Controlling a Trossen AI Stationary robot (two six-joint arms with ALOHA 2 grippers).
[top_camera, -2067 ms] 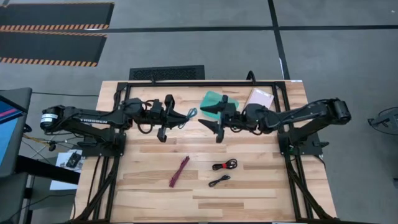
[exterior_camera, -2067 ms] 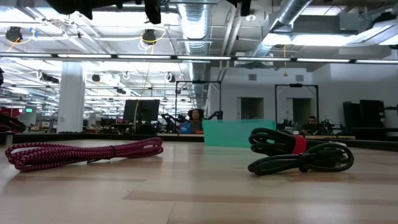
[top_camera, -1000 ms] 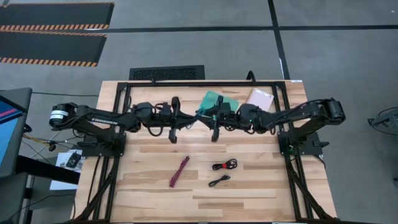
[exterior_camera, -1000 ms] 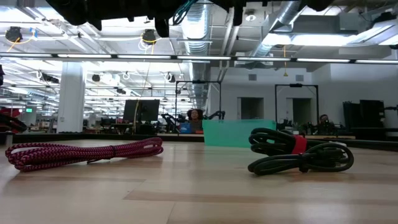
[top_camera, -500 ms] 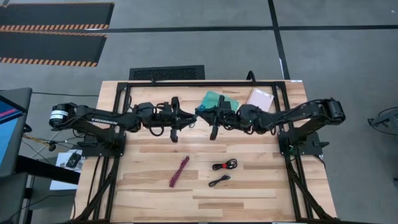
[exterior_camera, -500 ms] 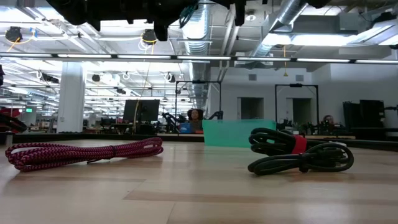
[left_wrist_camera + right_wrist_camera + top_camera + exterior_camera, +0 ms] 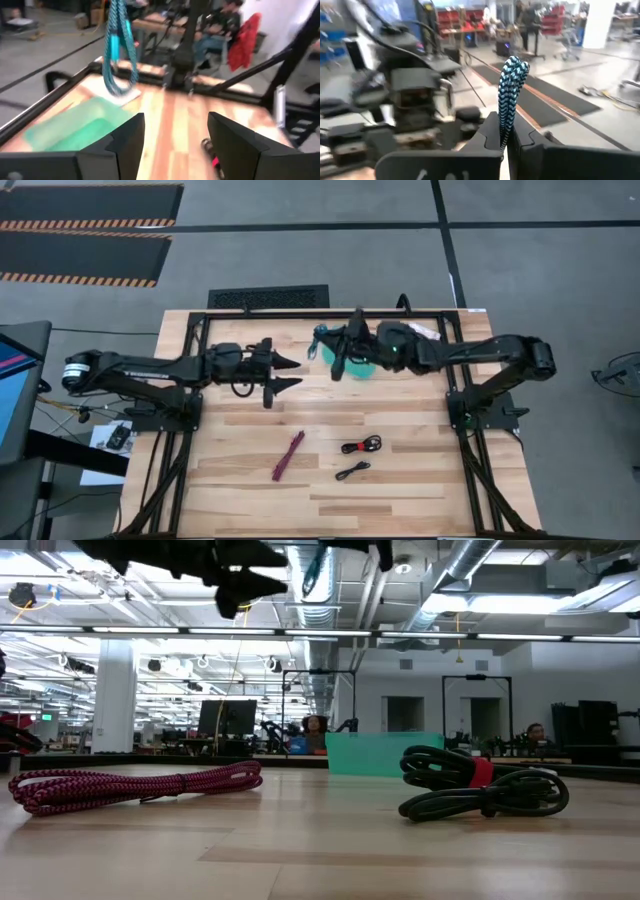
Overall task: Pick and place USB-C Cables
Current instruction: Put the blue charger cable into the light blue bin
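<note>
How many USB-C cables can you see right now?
4. Light blue cable hangs from the right tool; magenta cable, black-and-red cable and black cable lie on the table's front half.

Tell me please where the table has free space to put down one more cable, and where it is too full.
Free: the bare wood at the near left corner, left of the magenta cable, and the near right corner, right of the black and red cable and the black cable. Crowded: the far edge, where the right arm is over the teal tray and the right gripper holds the light blue cable.
</note>
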